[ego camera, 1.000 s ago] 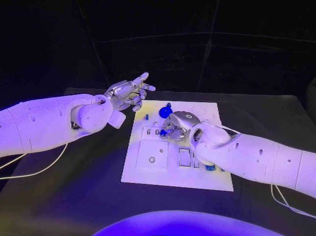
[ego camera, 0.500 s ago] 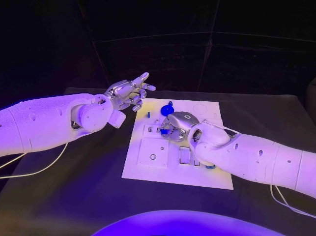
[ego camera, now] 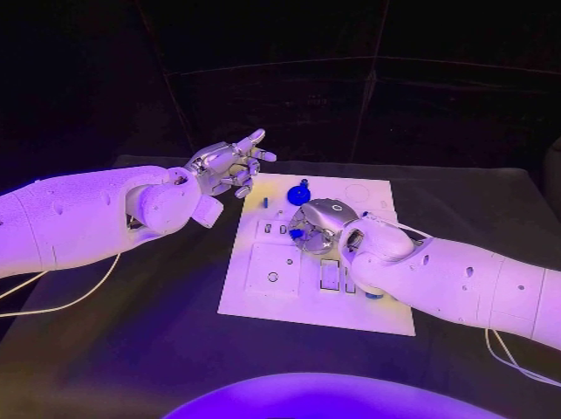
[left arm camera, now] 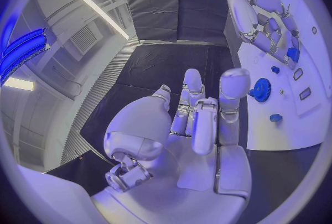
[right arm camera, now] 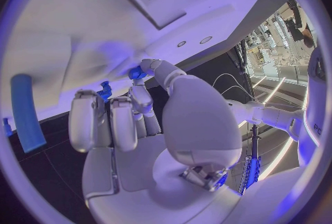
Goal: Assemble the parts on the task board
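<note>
One white task board (ego camera: 280, 301) sits mid-table, one blue gear (ego camera: 297, 194) standing near its far edge. Right hand (ego camera: 316, 220) is down on the board, pinching a small blue part (ego camera: 296, 233). Left hand (ego camera: 225, 166) hovers off the board's far corner, fingers apart, holding nothing. Black table (ego camera: 129, 349), dark room.

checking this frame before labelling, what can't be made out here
- Head view: the right hand covers the board beneath it; its fingers hide the small blue part they touch.
- Right wrist view: fingers hide most of that part.
- Head view: slots near the right arm are too small to read.
</note>
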Controlling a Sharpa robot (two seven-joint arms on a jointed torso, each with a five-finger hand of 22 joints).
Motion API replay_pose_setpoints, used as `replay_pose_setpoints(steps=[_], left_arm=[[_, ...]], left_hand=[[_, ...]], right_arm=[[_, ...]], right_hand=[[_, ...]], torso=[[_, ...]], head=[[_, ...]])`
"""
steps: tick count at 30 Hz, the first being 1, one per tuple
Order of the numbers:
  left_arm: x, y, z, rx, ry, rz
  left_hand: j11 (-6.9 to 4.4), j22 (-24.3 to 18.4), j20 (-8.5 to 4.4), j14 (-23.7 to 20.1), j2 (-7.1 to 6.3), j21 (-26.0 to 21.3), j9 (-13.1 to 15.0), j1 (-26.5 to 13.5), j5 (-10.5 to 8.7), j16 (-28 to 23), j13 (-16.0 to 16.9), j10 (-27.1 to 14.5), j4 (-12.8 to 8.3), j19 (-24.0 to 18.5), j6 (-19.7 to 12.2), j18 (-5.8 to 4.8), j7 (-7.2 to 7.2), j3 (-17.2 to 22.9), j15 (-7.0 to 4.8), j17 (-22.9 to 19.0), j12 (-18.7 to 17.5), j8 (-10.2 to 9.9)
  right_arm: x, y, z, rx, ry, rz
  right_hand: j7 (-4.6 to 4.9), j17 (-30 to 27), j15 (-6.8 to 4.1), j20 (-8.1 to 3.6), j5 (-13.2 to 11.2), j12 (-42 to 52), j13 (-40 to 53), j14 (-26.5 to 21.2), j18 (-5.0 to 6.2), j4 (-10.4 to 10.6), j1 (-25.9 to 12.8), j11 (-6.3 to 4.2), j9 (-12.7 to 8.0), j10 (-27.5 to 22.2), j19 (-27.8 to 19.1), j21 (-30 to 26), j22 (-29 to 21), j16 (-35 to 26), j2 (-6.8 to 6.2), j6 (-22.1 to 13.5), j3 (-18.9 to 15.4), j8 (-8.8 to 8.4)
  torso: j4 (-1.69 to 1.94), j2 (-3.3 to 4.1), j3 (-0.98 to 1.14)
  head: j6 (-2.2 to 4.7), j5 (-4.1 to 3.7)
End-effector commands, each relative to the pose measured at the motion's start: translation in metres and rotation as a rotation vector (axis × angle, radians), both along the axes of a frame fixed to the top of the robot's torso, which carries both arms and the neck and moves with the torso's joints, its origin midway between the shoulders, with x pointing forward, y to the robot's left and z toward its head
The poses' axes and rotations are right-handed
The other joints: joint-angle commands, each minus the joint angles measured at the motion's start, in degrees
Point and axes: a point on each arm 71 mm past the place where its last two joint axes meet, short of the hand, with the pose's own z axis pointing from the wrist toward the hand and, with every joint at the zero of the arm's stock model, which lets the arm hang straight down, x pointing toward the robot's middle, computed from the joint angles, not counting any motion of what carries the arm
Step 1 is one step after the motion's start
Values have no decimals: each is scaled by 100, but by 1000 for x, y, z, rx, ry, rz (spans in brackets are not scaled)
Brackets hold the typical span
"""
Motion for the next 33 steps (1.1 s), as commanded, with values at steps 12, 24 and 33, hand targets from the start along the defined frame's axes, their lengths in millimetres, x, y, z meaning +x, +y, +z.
replay_pose_setpoints(steps=[12,24,33], left_arm=[[0,-1,1,1,-5,-16],[2,-3,0,4,-9,-12],[3,-4,-3,8,-19,14]], left_hand=[[1,-20,1,392,-3,-42,10,52,17,-23,-7,-60,-34,-52,-53,-8,-8,1,32,640,-34,-30],[70,-264,46,346,-16,-205,7,97,10,-92,-52,-205,-165,-173,-237,28,68,-62,86,494,-99,-110],[156,-1003,124,167,-16,-723,-20,187,1,-353,-134,-416,-324,-543,-384,150,154,-125,169,-25,-195,-179]], right_arm=[[-1,-4,8,128,-61,10],[-9,-8,29,330,-130,72],[-11,-18,63,476,-156,75]], right_hand=[[-38,621,-23,-2,-1045,62,51,384,-20,84,-273,-4,4,34,32,28,474,11,-66,14,-171,17],[-37,638,-22,-3,-1079,94,79,389,-30,126,-320,-2,7,68,65,52,510,24,-53,29,-236,24],[-39,652,-22,-3,-1076,108,93,392,-35,146,-343,-3,9,82,82,65,529,33,-52,39,-270,28]], torso=[[1,1,2],[2,-7,-3],[3,-13,-4]], head=[[20,-24],[89,-36],[241,-38]])
